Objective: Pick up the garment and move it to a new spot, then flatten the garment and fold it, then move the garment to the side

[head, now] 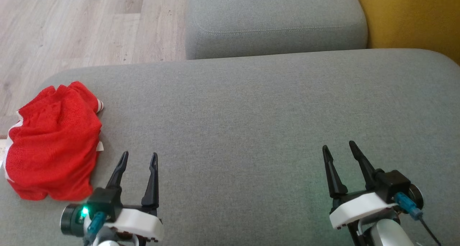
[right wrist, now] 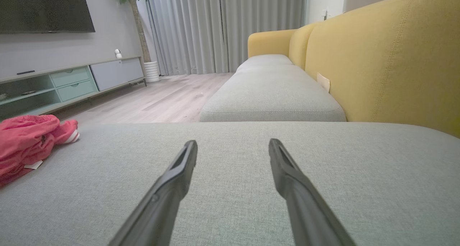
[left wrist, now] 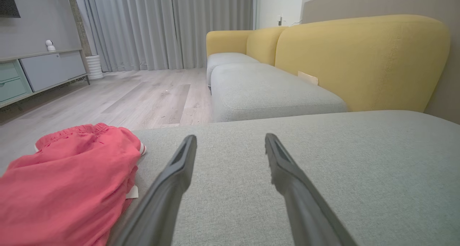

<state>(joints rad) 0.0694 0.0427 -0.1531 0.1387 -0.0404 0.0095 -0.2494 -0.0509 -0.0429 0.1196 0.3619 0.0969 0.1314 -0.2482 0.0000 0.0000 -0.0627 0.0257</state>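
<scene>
The garment [head: 54,142] is a crumpled red mesh piece with white trim, lying at the left edge of the grey sofa cushion [head: 244,113]. In the left wrist view the garment [left wrist: 68,181] sits just left of my fingers. From the right wrist, the garment [right wrist: 28,142] lies far off to the left. My left gripper [head: 139,157] is open, hovering low over the cushion just right of the garment, nothing between its fingers. My right gripper [head: 339,146] is open too, over bare cushion at the lower right.
A second grey seat cushion [head: 273,23] lies beyond the near one, with a yellow backrest [head: 413,19] to the right. Wooden floor [head: 72,27] runs past the cushion's left edge. A TV cabinet [right wrist: 72,80] stands across the room.
</scene>
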